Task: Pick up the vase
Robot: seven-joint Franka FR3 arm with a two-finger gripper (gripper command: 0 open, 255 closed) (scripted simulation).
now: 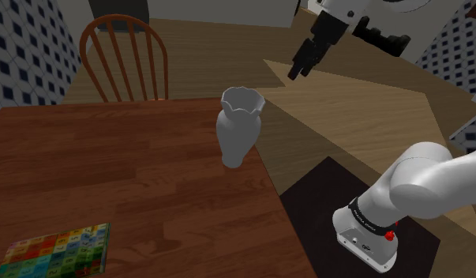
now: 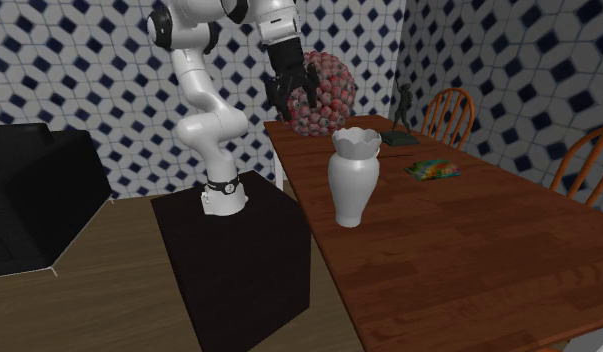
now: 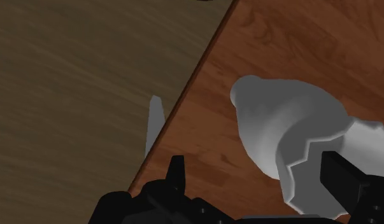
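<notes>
The black fingers (image 3: 176,175) are standing well apart, released and clasping nothing. In the wrist view the gripper (image 3: 254,164) is looking down on the vase (image 3: 273,121), whose scalloped rim is showing beside one finger, with no contact visible. In the shoulder view the gripper (image 1: 301,66) is hanging in the air, up and to the right of the vase (image 1: 239,126) and clear of it. The vase (image 2: 352,175), pale grey-white, is standing upright on the reddish wooden table (image 2: 459,250), near the edge that is facing the black stand (image 2: 239,255). The white arm (image 2: 204,95) is rising from that stand. Beyond the gripper (image 2: 293,98) a red-and-white spotted ball (image 2: 334,95) is sitting on the table. A small dark figurine (image 2: 402,104) is standing farther along, and a colourful checkered book (image 1: 58,253) is lying well apart from the vase. A wooden chair (image 1: 124,59) is standing at the table's far side.
</notes>
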